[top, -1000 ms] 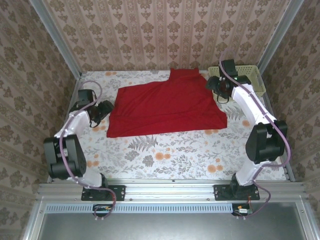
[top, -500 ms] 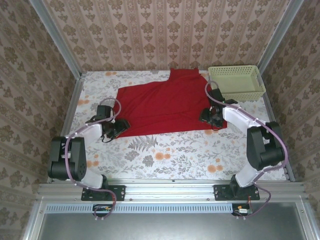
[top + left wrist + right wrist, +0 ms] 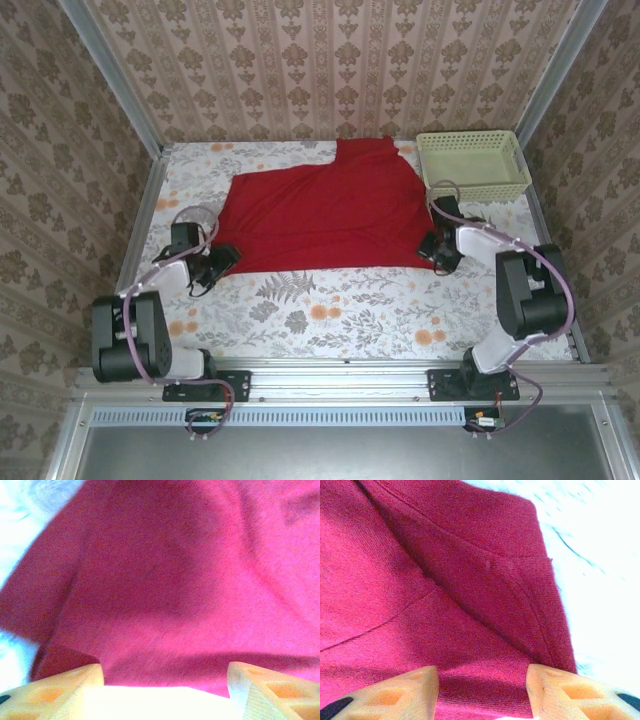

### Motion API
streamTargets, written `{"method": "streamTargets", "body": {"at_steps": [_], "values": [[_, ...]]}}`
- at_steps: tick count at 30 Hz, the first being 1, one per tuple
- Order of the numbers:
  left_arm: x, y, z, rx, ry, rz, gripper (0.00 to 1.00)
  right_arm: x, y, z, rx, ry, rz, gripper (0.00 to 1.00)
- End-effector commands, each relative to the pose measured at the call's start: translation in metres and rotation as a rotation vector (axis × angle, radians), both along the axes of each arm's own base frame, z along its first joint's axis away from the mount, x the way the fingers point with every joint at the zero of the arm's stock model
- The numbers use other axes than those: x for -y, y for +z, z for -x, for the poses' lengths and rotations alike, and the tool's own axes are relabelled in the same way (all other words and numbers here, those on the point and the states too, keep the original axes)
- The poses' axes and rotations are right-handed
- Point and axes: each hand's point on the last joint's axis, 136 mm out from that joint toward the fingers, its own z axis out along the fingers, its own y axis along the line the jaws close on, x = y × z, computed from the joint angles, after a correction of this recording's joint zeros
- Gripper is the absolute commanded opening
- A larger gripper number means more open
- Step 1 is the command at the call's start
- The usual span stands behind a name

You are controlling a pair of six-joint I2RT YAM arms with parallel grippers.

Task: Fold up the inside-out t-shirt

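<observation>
You are at the opening step: taking hold of the t-shirt (image 3: pixel 330 215) before the first fold. It lies spread flat and unfolded on the worktop (image 3: pixel 330 300), a little above the middle of the overhead frame, with one part reaching up toward the back wall.

The left gripper (image 3: pixel 222 258) sits low at the shirt's lower-left corner. Its jaws are spread wide, and in its wrist view the red edge already lies between their tips, not yet pinched. The right gripper (image 3: pixel 435 252) is at the lower-right corner. Its jaws also stand apart, with red cloth lying in the gap between them, but nothing is pinched yet.

I judge the next move to be a matched pair of pinches. Nudge the left gripper forward until the edge is well inside the jaws, then press both pairs together on the cloth (catch both layers, or the lower one will stay behind). Only after that should you lift the near edge and carry it toward the top of the frame, keeping both corners level so the fold line runs straight.

The pale basket (image 3: pixel 466 136) stands in the upper right, just beside the shirt. Nothing shows inside it.
</observation>
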Motion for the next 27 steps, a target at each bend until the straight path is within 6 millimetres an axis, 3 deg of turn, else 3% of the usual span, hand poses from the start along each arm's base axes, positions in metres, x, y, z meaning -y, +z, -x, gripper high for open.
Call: {"method": "streamTargets", "body": {"at_steps": [1, 4, 6, 9, 13, 18, 22, 27], "values": [[-0.005, 0.017, 0.021, -0.007, 0.027, -0.05, 0.67, 0.014, 0.009, 0.035, -0.003, -0.085, 0.046, 0.51], [-0.003, 0.052, 0.01, 0.108, 0.012, -0.103, 0.66, 0.008, 0.047, 0.025, 0.123, -0.018, 0.059, 0.52], [0.009, 0.073, -0.01, 0.177, -0.036, -0.1, 0.66, -0.004, 0.078, 0.004, 0.212, 0.052, 0.076, 0.54], [0.039, 0.085, -0.044, 0.202, -0.126, -0.051, 0.65, -0.024, 0.095, -0.024, 0.221, 0.135, 0.066, 0.55], [0.075, 0.069, -0.085, 0.155, -0.23, -0.007, 0.64, -0.059, 0.085, -0.062, 0.17, 0.231, 0.03, 0.57], [0.084, 0.032, -0.111, 0.095, -0.24, 0.007, 0.63, -0.082, 0.049, -0.088, 0.058, 0.284, 0.053, 0.6], [0.074, 0.001, -0.102, 0.02, -0.214, 0.007, 0.65, -0.081, 0.016, -0.085, -0.02, 0.274, 0.063, 0.62], [0.05, -0.032, -0.059, -0.089, -0.124, 0.017, 0.66, -0.077, -0.003, -0.057, -0.074, 0.245, 0.053, 0.62]]}}
